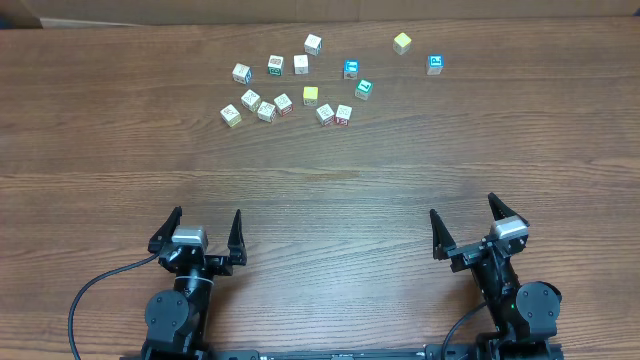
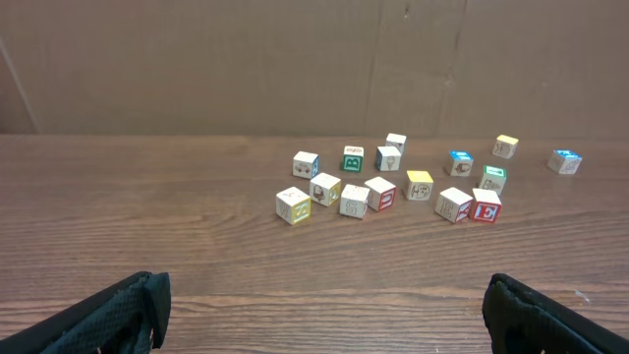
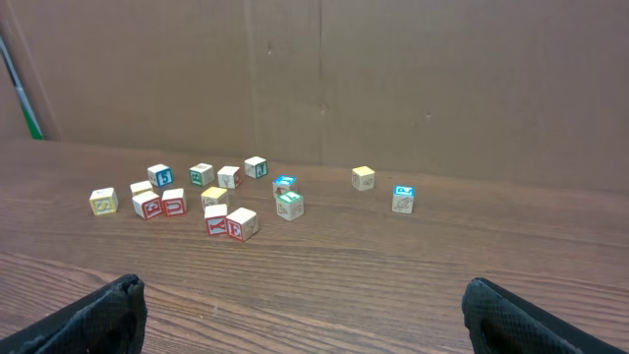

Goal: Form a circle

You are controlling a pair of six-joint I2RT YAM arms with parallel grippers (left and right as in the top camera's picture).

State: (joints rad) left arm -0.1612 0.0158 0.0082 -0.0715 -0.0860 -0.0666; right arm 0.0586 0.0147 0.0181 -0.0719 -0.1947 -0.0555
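One wooden table, left gripper and right gripper at its near edge, both spread wide and empty, loose cluster of picture cubes at far centre, white, yellow, red-, green- and blue-marked, yellow stray cube and blue-marked stray cube to its right.

left gripper, right gripper — black, grey-capped, with black cables.

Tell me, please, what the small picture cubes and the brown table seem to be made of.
The small pale picture cubes look like painted wood, matte: crisp square edges, coloured printed faces; plastic cannot be ruled out. The brown table looks like wood or wood-grain laminate, low sheen: parallel grain lines.
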